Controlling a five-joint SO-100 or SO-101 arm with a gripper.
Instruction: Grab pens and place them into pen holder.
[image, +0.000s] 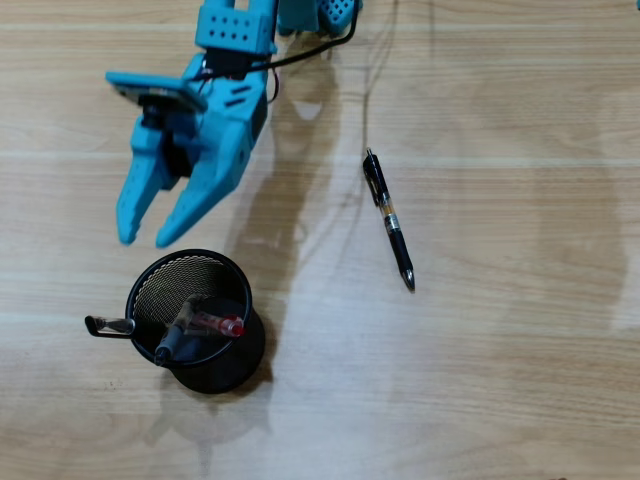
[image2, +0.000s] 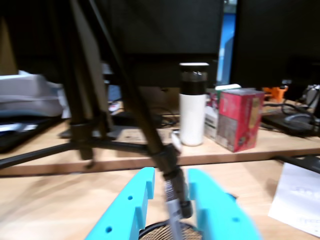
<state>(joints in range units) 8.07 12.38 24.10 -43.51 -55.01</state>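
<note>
I see the pen holder (image: 197, 320) low on the table in the overhead view, at about 8 o'clock from the middle of the picture. Three pens already stand in it: a red and clear pen (image: 215, 323), a pen with a black cap (image: 167, 349) just beside it, and a third pen (image: 110, 325) that leans out over the rim toward 9 o'clock. The black pen (image: 389, 220) lies alone on the wood, well apart from the holder, at about 2 o'clock from it, with its tip pointing down the picture.

My gripper (image: 148, 238) hangs above the holder's rim at 11 o'clock of it. The fingers are a little apart and hold nothing. In the wrist view a pen top (image2: 174, 212) shows between the blue fingers, but it seems to be one standing in the holder below.

I judge that three pens are done and one is left. The next move needs a swing toward 3 o'clock, a turn of the wrist across the black pen, then a descent.
</note>
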